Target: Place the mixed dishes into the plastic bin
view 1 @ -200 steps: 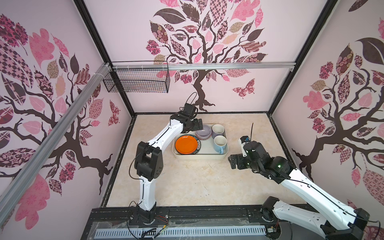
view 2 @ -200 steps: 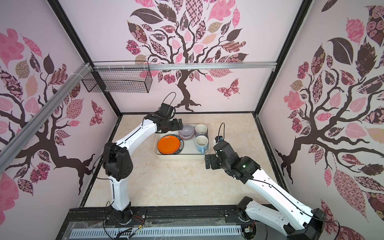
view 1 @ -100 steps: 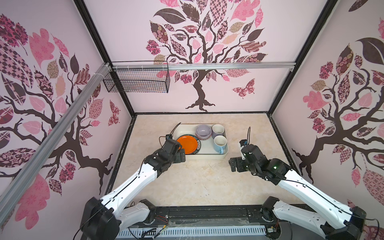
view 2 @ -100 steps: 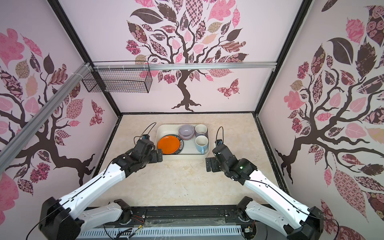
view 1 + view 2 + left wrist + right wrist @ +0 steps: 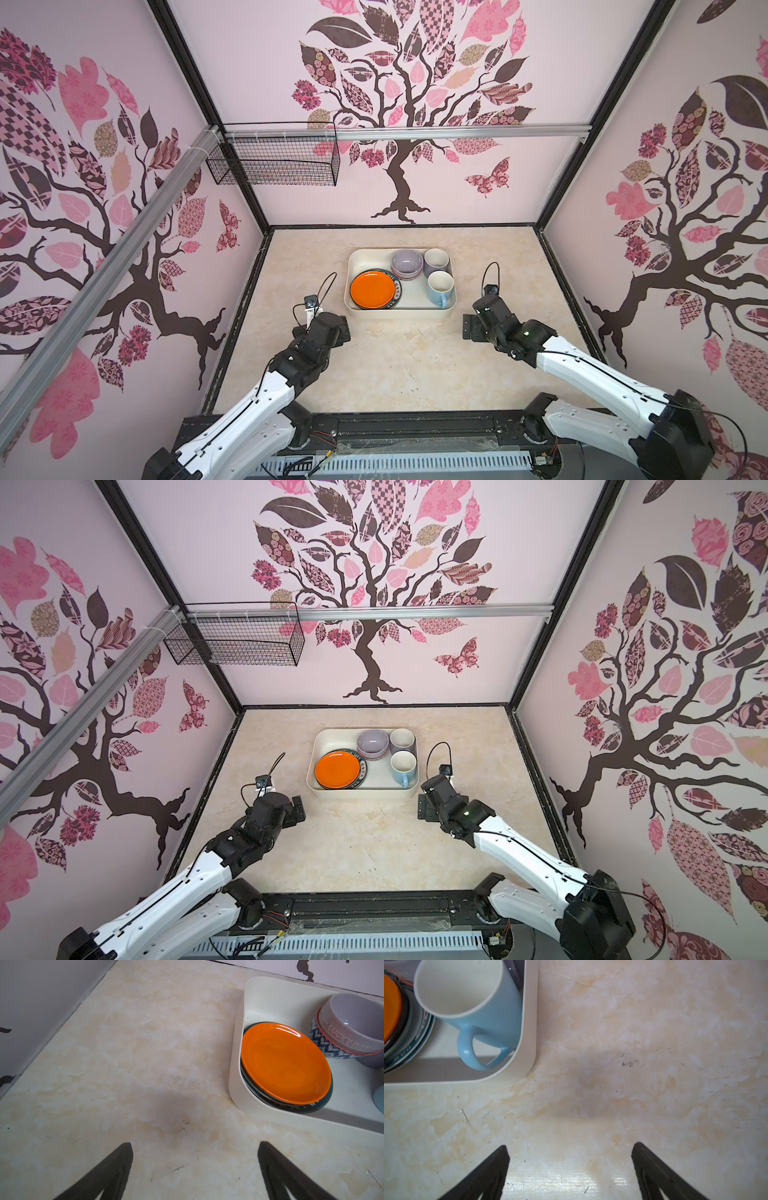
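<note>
In both top views the plastic bin [image 5: 399, 314] sits on the worktop [image 5: 395, 365] holding the orange/black plate [image 5: 372, 289], lavender bowl [image 5: 406, 262], lavender mug [image 5: 436, 259] and light-blue mug [image 5: 440, 286], with left hand [image 5: 322, 330] and right hand [image 5: 473, 328] flanking it, not touching; left wrist view, jaws spread, nothing between; right wrist view, likewise.

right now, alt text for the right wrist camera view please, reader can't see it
A light-blue mug stands in a corner of a cream bin, handle toward the camera, next to a stack of plates with an orange plate on top. Outside the bin, two black fingers stand apart, holding nothing, above the marbled tabletop.
</note>
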You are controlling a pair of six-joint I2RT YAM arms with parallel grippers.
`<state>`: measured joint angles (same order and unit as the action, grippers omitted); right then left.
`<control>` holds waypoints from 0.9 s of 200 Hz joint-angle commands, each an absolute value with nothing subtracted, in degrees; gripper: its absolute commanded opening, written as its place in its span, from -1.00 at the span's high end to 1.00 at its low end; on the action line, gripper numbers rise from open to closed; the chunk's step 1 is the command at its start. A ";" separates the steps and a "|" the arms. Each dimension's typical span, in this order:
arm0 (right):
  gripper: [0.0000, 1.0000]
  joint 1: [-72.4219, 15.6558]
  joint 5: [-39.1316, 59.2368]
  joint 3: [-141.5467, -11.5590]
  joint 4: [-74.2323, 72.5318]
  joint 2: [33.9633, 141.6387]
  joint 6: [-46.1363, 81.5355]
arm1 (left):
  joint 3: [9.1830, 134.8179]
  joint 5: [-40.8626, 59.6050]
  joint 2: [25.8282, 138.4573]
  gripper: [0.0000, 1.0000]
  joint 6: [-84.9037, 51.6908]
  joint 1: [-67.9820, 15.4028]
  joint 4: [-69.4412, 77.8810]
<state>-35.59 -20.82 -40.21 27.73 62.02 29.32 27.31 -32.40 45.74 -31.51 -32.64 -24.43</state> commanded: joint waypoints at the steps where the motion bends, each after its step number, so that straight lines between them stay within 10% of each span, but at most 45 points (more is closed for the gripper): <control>1: -0.36 -35.51 -23.23 -45.34 23.32 65.90 30.00 | 25.70 -34.88 45.81 -0.96 -31.43 -32.84 -22.07; 53: 0.33 -31.23 -16.57 -56.67 21.71 81.21 29.44 | 25.21 -34.79 47.75 -0.96 -29.43 -32.53 -20.00; 180: 0.25 -27.68 -8.01 -67.41 21.28 95.71 28.29 | 26.28 -32.04 56.57 -0.96 -27.84 -30.18 -16.27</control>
